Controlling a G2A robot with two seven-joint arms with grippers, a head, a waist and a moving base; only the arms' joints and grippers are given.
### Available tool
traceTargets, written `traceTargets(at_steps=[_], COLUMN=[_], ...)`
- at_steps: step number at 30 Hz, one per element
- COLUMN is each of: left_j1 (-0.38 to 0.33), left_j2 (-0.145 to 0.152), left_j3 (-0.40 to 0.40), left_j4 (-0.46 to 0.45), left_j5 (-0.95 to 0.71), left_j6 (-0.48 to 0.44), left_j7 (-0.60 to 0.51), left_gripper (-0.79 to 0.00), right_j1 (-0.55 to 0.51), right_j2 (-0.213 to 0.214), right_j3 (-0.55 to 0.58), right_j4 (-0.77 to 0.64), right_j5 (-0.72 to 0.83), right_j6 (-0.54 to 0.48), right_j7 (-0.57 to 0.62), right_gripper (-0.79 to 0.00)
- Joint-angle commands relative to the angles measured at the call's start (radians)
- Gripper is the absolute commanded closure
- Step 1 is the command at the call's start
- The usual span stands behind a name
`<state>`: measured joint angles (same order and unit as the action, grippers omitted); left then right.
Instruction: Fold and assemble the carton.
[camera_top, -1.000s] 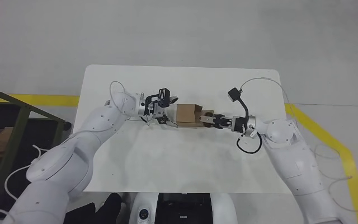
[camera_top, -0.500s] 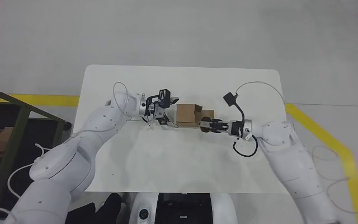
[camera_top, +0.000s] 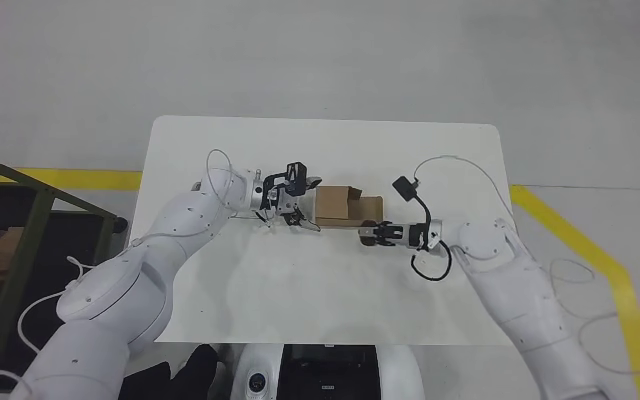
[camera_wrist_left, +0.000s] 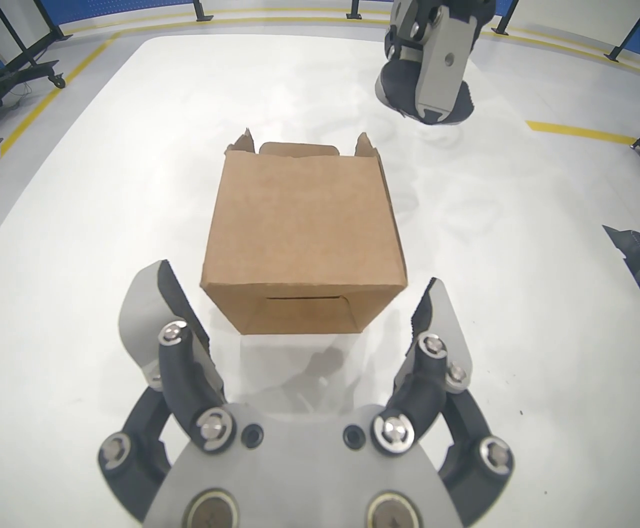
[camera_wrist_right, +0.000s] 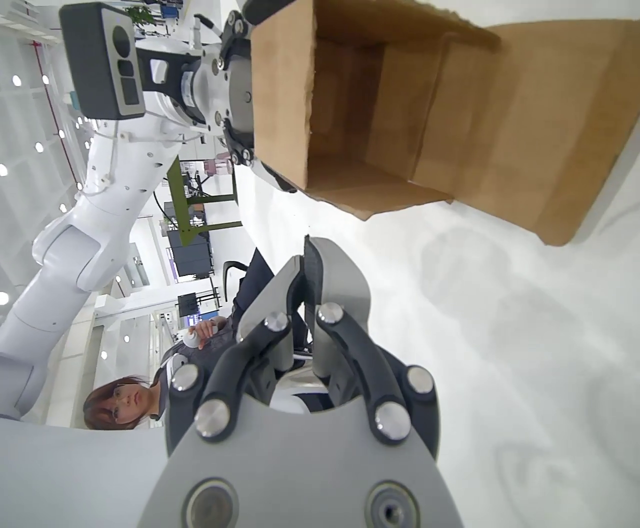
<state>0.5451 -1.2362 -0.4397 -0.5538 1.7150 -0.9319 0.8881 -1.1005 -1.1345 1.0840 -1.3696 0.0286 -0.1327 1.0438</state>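
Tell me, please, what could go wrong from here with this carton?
The carton lies loose on the table, gripped by neither arm: a push by the shut right gripper on the open flap may slide it rather than fold it. The open left gripper sits at the closed end without touching; closing there could dent or skew it.

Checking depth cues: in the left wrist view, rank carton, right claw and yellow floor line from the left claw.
1. carton, just ahead of the left claw.
2. right claw, beyond the carton.
3. yellow floor line, off the table.
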Motion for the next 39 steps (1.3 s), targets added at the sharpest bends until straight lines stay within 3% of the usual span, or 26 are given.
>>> traceTargets(at_steps=[1,5,9,14,39], left_j1=[0.000,-0.002,-0.003,-0.006,-0.014], left_j2=[0.000,-0.001,-0.001,-0.001,0.000], left_j3=[0.001,0.004,0.008,0.011,0.035], left_j4=[0.001,0.001,0.001,0.002,-0.003], left_j5=[-0.004,-0.006,-0.010,-0.015,-0.029], left_j6=[0.001,0.001,0.000,-0.001,-0.005], left_j7=[0.001,0.001,0.000,-0.001,-0.004], left_gripper=[-0.770,-0.588,-0.582,-0.520,-0.637], right_j1=[0.006,0.017,0.034,0.057,0.173], right_j2=[0.000,-0.002,-0.007,-0.013,-0.054], right_j3=[-0.005,-0.023,-0.041,-0.056,-0.137], right_j4=[0.012,0.021,0.045,0.071,0.234], right_j5=[-0.013,-0.041,-0.046,-0.041,-0.002], right_j6=[0.019,0.062,0.086,0.091,-0.017], right_j7=[0.001,-0.012,-0.034,-0.050,-0.108], right_gripper=[0.000,0.000,0.000,0.000,0.000])
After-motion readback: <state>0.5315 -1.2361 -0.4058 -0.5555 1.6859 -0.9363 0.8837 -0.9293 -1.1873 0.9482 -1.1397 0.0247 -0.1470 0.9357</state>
